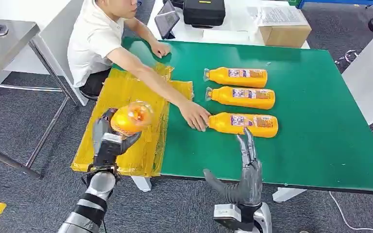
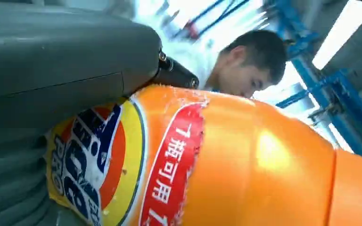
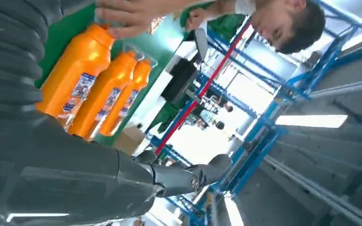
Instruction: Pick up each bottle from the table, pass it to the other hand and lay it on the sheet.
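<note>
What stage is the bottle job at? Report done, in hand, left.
Done: no bottle lies on the yellow sheet yet. In hand: the left hand holds one orange bottle above the sheet; the right hand is open. Left: three bottles lie on the green table, a person's hand touching the nearest.

Glossy orange plastic bottles lie on matt green table beside crinkled shiny yellow sheet.

Person's arm stretches across yellow sheet, blocking it; near sheet end free
</note>
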